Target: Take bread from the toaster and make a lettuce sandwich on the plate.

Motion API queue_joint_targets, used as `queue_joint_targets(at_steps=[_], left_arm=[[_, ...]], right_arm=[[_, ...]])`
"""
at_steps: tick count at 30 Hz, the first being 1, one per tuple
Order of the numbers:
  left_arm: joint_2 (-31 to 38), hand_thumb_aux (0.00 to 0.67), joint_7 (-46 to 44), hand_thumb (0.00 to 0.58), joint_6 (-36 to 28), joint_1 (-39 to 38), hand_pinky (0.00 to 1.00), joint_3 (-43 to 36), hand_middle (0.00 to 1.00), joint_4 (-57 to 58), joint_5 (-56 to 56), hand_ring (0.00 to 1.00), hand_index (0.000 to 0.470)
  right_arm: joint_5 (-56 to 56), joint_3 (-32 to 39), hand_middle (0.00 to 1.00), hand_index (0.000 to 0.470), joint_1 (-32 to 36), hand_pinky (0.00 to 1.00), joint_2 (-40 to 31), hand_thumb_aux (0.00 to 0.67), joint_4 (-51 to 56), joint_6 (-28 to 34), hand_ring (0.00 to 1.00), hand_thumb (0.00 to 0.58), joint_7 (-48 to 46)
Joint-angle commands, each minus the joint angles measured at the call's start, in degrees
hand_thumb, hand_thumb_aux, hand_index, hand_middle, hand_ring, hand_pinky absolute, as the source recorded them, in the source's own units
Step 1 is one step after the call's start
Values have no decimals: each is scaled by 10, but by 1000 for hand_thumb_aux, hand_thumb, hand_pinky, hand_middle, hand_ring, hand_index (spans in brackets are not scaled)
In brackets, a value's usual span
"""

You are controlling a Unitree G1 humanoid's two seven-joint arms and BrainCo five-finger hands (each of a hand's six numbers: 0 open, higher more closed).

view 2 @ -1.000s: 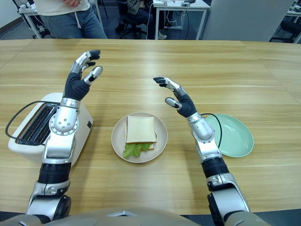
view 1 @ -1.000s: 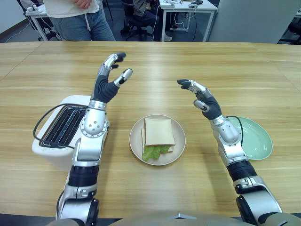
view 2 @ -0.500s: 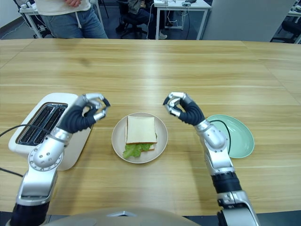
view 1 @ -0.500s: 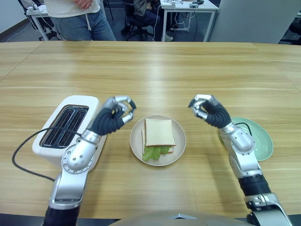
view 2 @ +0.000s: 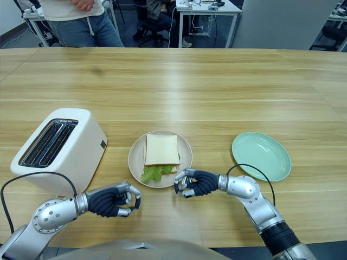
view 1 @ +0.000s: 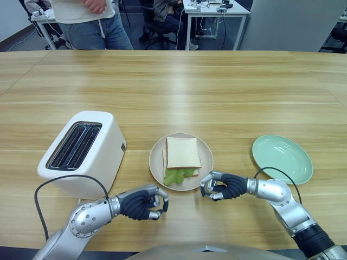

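A sandwich [view 1: 182, 153] lies on the beige plate [view 1: 157, 153] in the middle of the table: white bread on top, green lettuce [view 1: 176, 175] sticking out at the near edge. The white toaster [view 1: 81, 152] stands to the left with both slots empty. My left hand [view 1: 141, 203] hovers low over the table near the front edge, left of the plate, with fingers curled and nothing in it. My right hand [view 1: 222, 186] is just off the plate's near right rim, fingers curled too, holding nothing.
A pale green plate [view 1: 282, 158] sits empty at the right. A black cable [view 1: 59, 181] loops in front of the toaster. The far half of the wooden table is bare wood. A person stands behind the far edge.
Both arms have dropped from raised positions to low near the front edge. The hands went from open fingers to curled. The sandwich and toaster stayed put.
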State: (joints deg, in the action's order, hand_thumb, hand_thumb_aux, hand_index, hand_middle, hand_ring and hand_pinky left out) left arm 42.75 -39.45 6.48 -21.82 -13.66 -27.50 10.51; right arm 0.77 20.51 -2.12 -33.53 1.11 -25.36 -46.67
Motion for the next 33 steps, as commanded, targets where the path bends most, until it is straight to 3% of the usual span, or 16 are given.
queue_joint_targets(at_steps=[1,15,33], left_arm=[[-5,670,6,580,16,22,1000,-33,1000,49,52,1000,460],[-120,670,106,580,104,175,1000,-108,1000,285,150,1000,460],[-227,670,217,580,91,309,1000,-63,1000,467,140,1000,460]], right_arm=[[52,19,1000,460,0,1000,9,670,29,3,1000,580,14],[121,19,1000,460,57,1000,71,670,132,-1,1000,580,91],[139,-3,1000,460,200,1000,168,670,355,-10,1000,580,207]])
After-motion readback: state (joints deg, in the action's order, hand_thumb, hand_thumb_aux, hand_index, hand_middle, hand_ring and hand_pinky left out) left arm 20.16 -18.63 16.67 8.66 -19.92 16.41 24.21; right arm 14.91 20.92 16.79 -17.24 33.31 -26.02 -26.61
